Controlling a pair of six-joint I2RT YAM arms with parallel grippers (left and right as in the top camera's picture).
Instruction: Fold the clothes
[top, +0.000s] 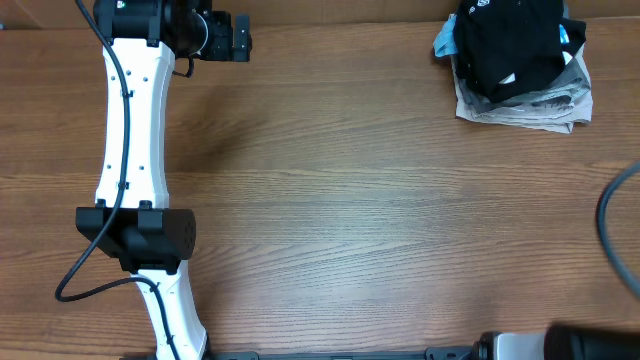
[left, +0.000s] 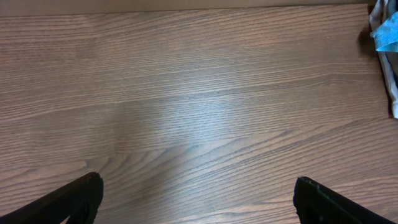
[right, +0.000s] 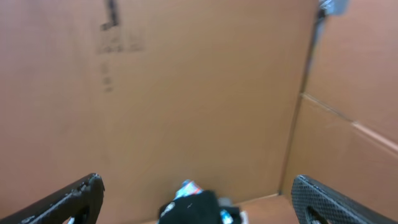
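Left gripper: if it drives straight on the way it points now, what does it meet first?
Probably the bare brown wooden table: the open left gripper aims at empty wood. The stack with the black fabric garment lies off to the right, outside that line, though depth is unclear.

No words or numbers can be read in any view. The black garment (top: 510, 45) carries small white marks, too small to make out. The cardboard wall (right: 186, 93) shows only faint, blurred dark print.
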